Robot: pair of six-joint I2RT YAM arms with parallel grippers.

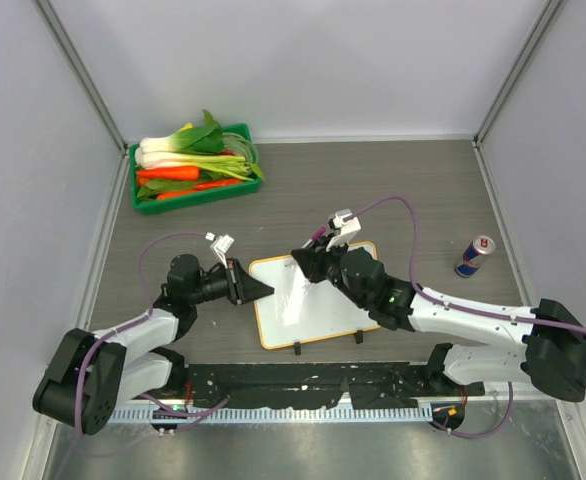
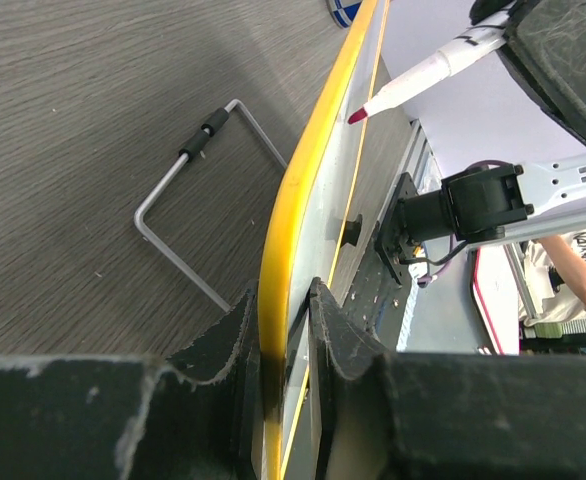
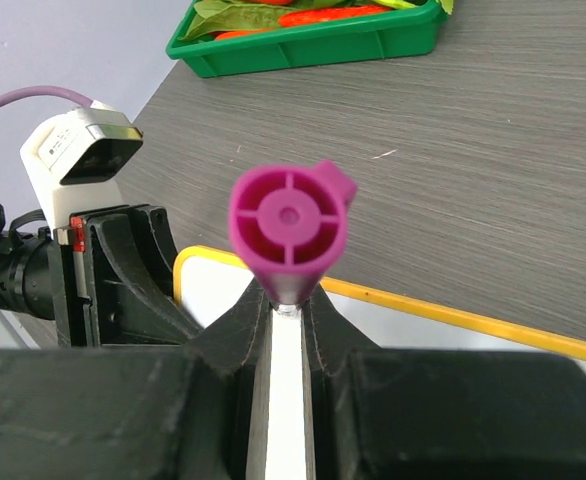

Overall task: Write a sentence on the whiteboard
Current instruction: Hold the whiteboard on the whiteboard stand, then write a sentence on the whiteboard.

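The whiteboard [image 1: 318, 310] has an orange-yellow frame and two black feet on its near edge. My left gripper [image 1: 265, 290] is shut on its left edge. The left wrist view shows the frame [image 2: 298, 205] edge-on, pinched between the fingers of the left gripper [image 2: 278, 330]. My right gripper [image 1: 306, 263] is over the board's far left corner, shut on a white marker with a magenta end [image 3: 290, 220]. The marker's dark pink tip [image 2: 357, 116] is close to the board face; I cannot tell whether it touches. No pink writing shows on the visible board surface [image 3: 213, 290].
A green tray [image 1: 195, 190] of vegetables stands at the back left and also shows in the right wrist view [image 3: 313, 45]. A blue-and-red drink can [image 1: 475, 256] stands at the right. A wire stand [image 2: 198, 150] lies on the table behind the board.
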